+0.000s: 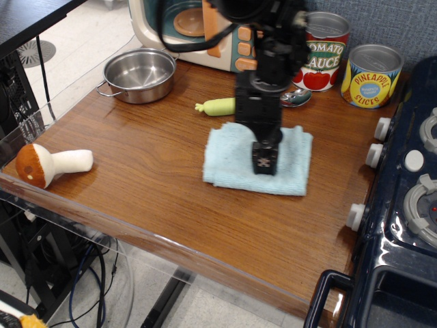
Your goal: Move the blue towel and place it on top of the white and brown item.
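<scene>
End effector (264, 162) clenched on blue towel (229, 160), pressing it onto table (150, 171)

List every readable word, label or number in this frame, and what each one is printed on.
"TOMATO SAUCE": red-and-white can at the back; the first letters are hidden by the arm.
"PINEAPPLE SLICES": yellow can beside it.
Small print in the blue circle on the yellow can: too blurred to read.
Toy microwave buttons: no readable marks.
Gripper face: a pattern, no legible text.
</scene>
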{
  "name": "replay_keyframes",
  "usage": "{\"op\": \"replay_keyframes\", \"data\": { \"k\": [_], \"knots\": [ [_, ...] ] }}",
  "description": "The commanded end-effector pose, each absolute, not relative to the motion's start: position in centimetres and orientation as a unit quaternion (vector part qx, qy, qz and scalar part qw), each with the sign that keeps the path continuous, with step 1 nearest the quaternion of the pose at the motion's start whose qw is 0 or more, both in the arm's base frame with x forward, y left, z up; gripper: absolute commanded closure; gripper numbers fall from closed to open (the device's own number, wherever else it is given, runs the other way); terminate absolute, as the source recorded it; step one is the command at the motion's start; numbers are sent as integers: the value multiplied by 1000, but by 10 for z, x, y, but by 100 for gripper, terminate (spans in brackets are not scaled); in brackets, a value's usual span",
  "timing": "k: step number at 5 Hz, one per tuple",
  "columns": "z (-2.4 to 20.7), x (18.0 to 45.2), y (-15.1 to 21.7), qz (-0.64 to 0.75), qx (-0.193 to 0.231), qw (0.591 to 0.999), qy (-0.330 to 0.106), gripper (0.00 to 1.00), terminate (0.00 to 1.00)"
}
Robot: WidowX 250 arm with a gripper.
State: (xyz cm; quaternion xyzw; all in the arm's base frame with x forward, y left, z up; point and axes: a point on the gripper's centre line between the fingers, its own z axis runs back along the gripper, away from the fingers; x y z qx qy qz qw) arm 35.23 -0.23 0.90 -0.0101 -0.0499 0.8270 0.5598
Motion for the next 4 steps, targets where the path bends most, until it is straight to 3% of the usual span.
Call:
{"op": "replay_keyframes", "data": {
  "k": [1, 4],
  "knots": [
    [16, 332, 56, 847, 15, 524, -90, 0, 0],
    [35, 316, 127, 898, 23, 425, -111, 0, 0]
  ]
}}
